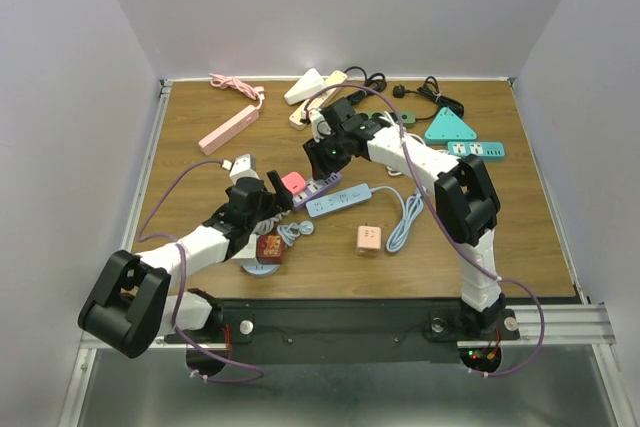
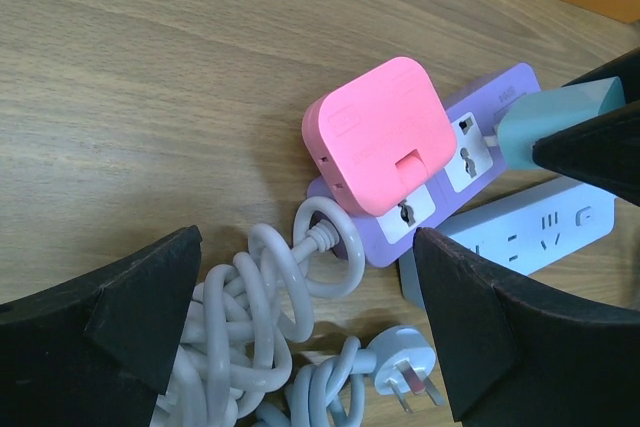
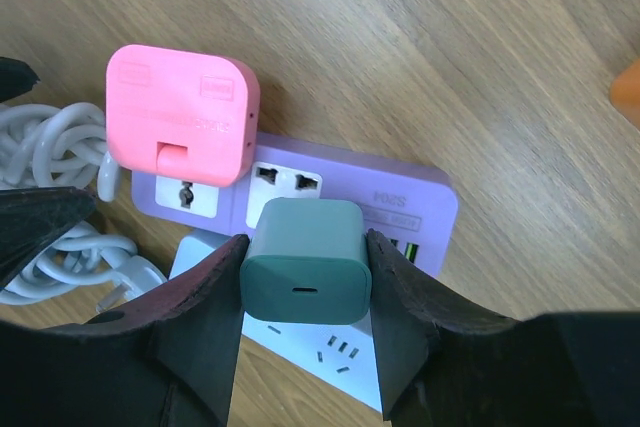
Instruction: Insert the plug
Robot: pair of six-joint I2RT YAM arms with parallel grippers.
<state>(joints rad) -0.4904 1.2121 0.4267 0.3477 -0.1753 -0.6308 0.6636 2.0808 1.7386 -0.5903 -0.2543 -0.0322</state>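
Observation:
My right gripper [image 3: 305,282] is shut on a teal plug [image 3: 305,267], one finger on each of its sides. The plug hangs over the purple power strip [image 3: 400,197], just past an uncovered socket. Its prongs are hidden, so I cannot tell whether they touch the strip. A pink adapter [image 3: 180,112] sits in the strip's end socket. In the left wrist view the teal plug [image 2: 555,117] is at the right end of the purple strip [image 2: 515,87]. My left gripper [image 2: 305,287] is open above a coiled white cable [image 2: 250,317], holding nothing.
A light blue strip [image 3: 320,342] lies beside the purple one. The cable's loose white plug [image 2: 405,362] rests near my left fingers. An orange cube [image 1: 369,239], a pink strip [image 1: 230,130], a teal triangular adapter [image 1: 449,127] and more strips and cords lie around the table.

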